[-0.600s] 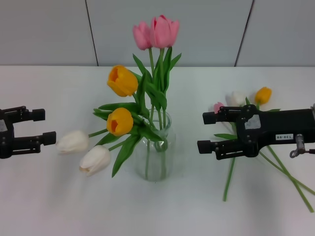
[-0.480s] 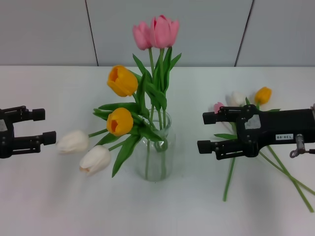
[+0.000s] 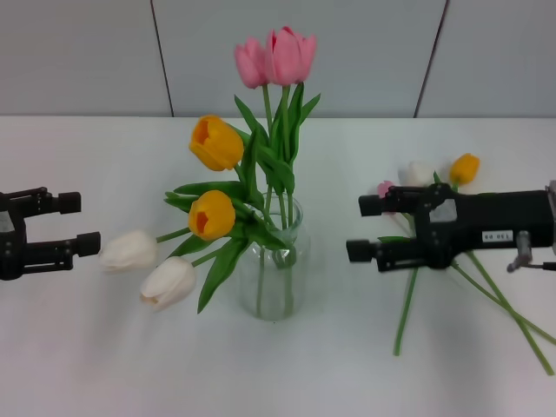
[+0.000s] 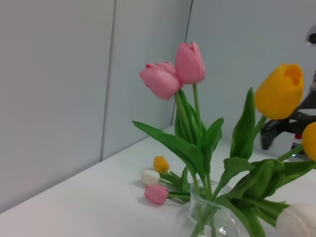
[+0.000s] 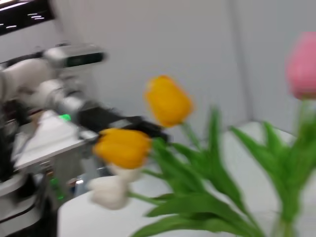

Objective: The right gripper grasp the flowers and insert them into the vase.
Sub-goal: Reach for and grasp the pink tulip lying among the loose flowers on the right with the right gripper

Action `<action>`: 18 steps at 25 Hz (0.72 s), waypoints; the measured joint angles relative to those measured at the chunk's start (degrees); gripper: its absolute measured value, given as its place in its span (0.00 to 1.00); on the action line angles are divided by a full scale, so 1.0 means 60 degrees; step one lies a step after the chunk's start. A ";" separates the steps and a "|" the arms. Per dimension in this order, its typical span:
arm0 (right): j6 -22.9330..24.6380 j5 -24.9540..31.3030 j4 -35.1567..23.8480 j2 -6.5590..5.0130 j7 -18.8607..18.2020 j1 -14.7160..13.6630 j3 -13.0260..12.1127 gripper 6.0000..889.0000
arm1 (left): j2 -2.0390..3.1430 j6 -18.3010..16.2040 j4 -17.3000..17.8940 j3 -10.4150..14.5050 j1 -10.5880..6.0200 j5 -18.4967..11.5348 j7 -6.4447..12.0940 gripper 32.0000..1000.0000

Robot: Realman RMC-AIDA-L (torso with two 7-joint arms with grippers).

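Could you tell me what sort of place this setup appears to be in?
Probably a robot lab or test bench, not a home: a plain white table against grey wall panels, with a vase of artificial tulips between the left gripper and right gripper.

i see my black two-fingered right gripper (image 3: 362, 228) open above loose artificial tulips (image 3: 434, 252), beside the clear glass vase (image 3: 276, 261) holding six tulips

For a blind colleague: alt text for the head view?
A clear vase holding six tulips stands mid-table. The right gripper, jaws open, hovers above three loose tulips; the left gripper waits open at the left edge.
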 joint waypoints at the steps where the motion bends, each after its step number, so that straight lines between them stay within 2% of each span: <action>1: 0.0214 -0.0056 -0.0027 0.0004 0.0331 0.0001 -0.0019 0.96 | -0.0011 -0.0001 0.0000 -0.0012 0.0001 0.0001 0.0007 0.81; 3: 0.0888 -0.0500 -0.0099 -0.0064 0.1379 0.0041 -0.0033 0.96 | -0.0032 -0.0002 0.0000 -0.0046 0.0010 0.0002 0.0040 0.81; 7: 0.2166 -0.2022 -0.0321 -0.0472 0.3996 0.0234 -0.0051 0.96 | -0.0049 -0.0048 -0.0001 -0.0063 0.0016 0.0002 0.0055 0.81; 9: 0.2706 -0.3073 -0.0374 -0.0589 0.5143 0.0426 -0.0078 0.96 | -0.0083 -0.0087 -0.0021 -0.0069 0.0035 -0.0002 0.0056 0.81; 14: 0.3726 -0.5516 -0.0138 -0.0502 0.6355 0.0960 -0.0095 0.96 | -0.0257 -0.0167 0.0002 -0.0108 0.0067 0.0000 0.0057 0.81; 15: 0.4040 -0.6064 0.0032 -0.0452 0.6548 0.1098 -0.0096 0.96 | -0.0269 -0.0169 0.0003 -0.0108 0.0065 0.0001 0.0058 0.81; 18: 0.4622 -0.6803 0.0562 -0.0317 0.6758 0.1385 -0.0089 0.95 | -0.0287 -0.0176 0.0003 -0.0111 0.0056 0.0002 0.0058 0.81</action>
